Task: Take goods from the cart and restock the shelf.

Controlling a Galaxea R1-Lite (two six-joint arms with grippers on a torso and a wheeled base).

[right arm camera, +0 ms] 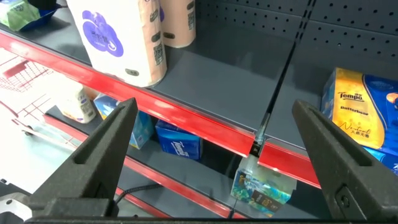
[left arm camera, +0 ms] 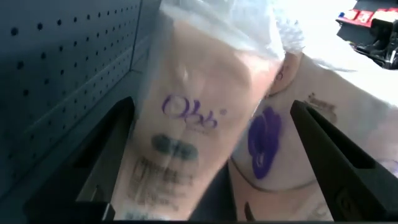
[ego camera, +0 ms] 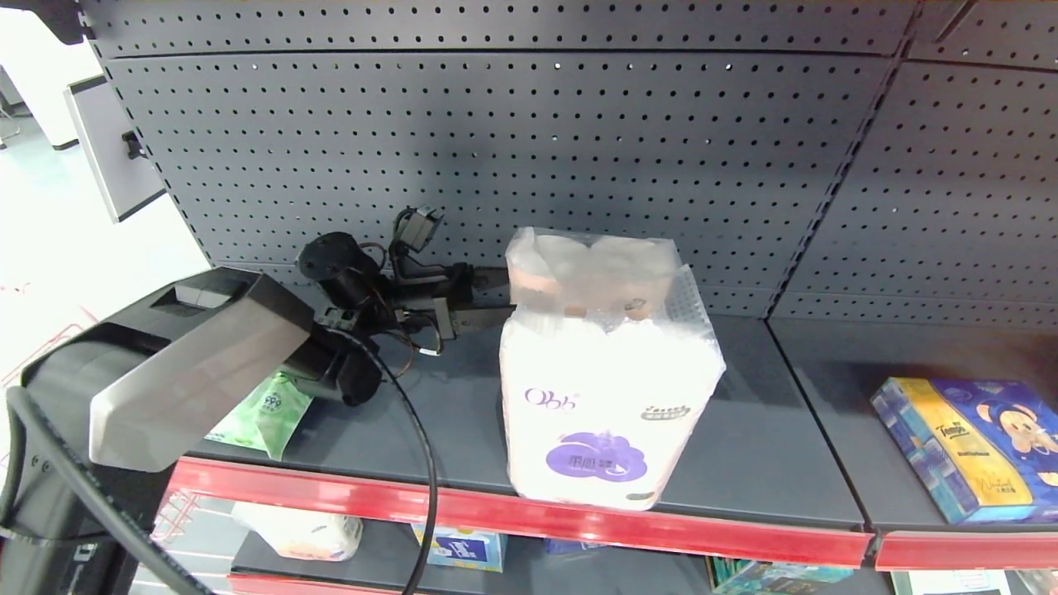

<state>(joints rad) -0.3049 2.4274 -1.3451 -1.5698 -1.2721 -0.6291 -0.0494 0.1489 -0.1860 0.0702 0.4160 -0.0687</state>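
The pack of toilet paper (ego camera: 607, 388) is standing upright on the shelf (ego camera: 769, 430), its base sitting just behind the red front edge (ego camera: 702, 533), roughly midway along this bay. Its white wrap is carrying purple print, and the clear plastic top is bunching loosely above the rolls.

The left end effector (ego camera: 494, 297) is reaching in from the shelf's left side, level with the pack's upper part and close to the pegboard back panel (ego camera: 496, 140). In the left wrist view, the left end effector (left arm camera: 217, 168) is holding its fingers (left arm camera: 336, 168) spread, with the pack (left arm camera: 205, 124) lying between them. One finger is sitting right beside the wrap and the other is standing apart from it. I cannot tell whether either is actually touching.

The right end effector (right arm camera: 214, 109) is hanging out in front of the shelf's red edge, fingers spread wide and pinching nothing, well apart from the pack (right arm camera: 121, 37).

A green packet (ego camera: 264, 413) is lying near the shelf's front left corner. A blue and yellow tissue box (ego camera: 967, 446) is lying near the front edge of the neighbouring bay to the right. More packs and boxes are sitting on the lower shelf (ego camera: 273, 566).
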